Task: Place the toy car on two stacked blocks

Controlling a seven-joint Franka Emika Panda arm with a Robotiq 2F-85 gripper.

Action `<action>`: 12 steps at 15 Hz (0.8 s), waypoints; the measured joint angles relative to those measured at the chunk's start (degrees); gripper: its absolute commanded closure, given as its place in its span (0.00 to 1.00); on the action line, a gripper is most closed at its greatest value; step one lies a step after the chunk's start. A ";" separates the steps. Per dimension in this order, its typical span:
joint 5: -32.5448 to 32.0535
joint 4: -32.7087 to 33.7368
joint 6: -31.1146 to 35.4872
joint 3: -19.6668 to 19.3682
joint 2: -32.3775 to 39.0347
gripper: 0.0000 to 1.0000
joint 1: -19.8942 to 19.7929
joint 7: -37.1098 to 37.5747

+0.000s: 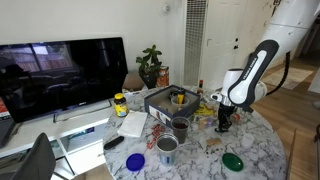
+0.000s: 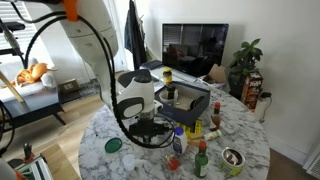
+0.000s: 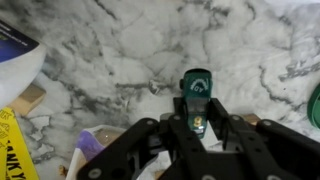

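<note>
In the wrist view my gripper (image 3: 196, 122) is opening around a small green toy car (image 3: 196, 88). The car's nose sticks out past the fingertips above the marble table (image 3: 120, 50). A pale wooden block (image 3: 30, 98) lies at the left edge of that view, apart from the gripper; I cannot tell whether it is stacked. In both exterior views the gripper (image 1: 225, 119) (image 2: 150, 128) hangs low over the round table, and the car is too small to make out there.
A green lid (image 1: 234, 160) (image 2: 113, 145), a blue lid (image 1: 135, 160), two cups (image 1: 167, 148) and small bottles (image 2: 200, 160) stand on the table. An open box (image 1: 170, 98) sits at the far side and a yellow packet (image 3: 12, 150) near the block.
</note>
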 measured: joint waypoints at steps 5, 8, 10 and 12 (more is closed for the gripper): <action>-0.36 0.09 0.89 0.11 -0.18 0.03 0.40 1.51; -0.75 -0.23 2.06 0.96 -2.69 0.00 0.94 3.23; -0.61 -0.19 2.21 2.84 -4.47 0.00 0.89 4.54; -0.12 0.13 2.21 5.36 -5.51 0.00 0.71 5.76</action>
